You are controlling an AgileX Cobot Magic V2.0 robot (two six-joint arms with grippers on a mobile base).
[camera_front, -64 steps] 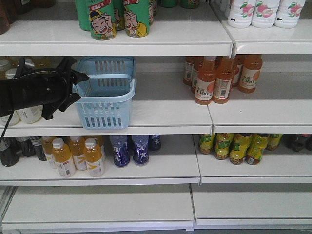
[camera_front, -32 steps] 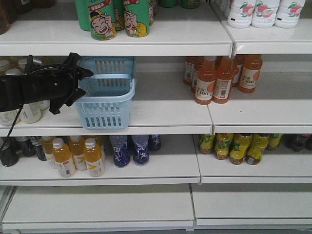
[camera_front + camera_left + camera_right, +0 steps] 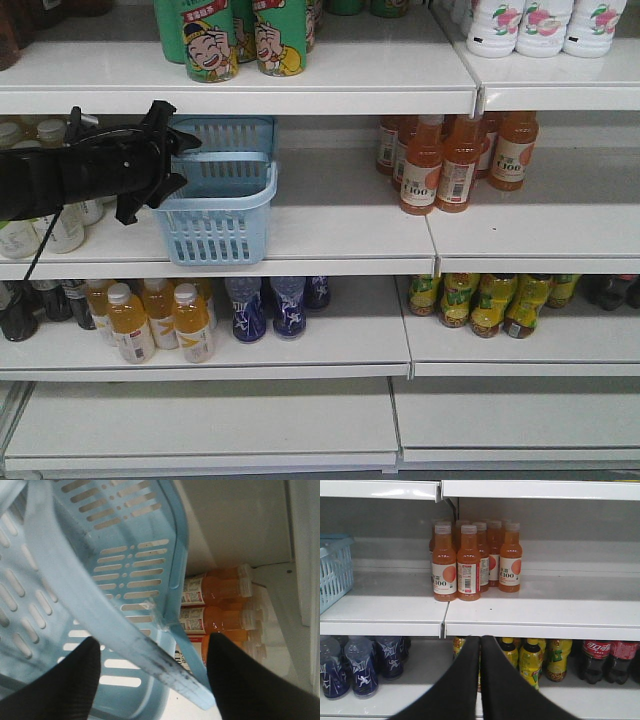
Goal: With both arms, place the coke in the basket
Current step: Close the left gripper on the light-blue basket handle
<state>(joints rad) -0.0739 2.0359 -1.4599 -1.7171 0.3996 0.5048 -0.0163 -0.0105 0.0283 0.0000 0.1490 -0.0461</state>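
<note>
1. The coke (image 3: 594, 661): two red-labelled bottles stand at the lower right of the right wrist view, on the lower shelf (image 3: 600, 694). They are upright with the long axis vertical and the white script towards the camera. The tops are hidden behind the lip of the shelf above.
2. The basket (image 3: 215, 235) sits left of centre on the middle shelf (image 3: 340, 230), mouth up. Its long axis runs front to back and a short end faces the camera.
3. The left gripper (image 3: 180, 165) is at the basket's left rim. In the left wrist view its fingers (image 3: 75, 680) are spread, and the basket's pale blue handle bar (image 3: 150, 652) passes between them. I cannot tell whether they touch it.
4. The right gripper (image 3: 480, 645) has its fingers pressed together and holds nothing. It points at the shelf lip below the orange bottles (image 3: 465, 560).
5. View differences: only the right wrist view shows the coke labels clearly; in the front view that shelf end is just dark shapes. The right gripper is outside the front view. The left wrist view shows the basket's slotted wall (image 3: 130, 555) close up, with the orange bottles behind it.
</note>
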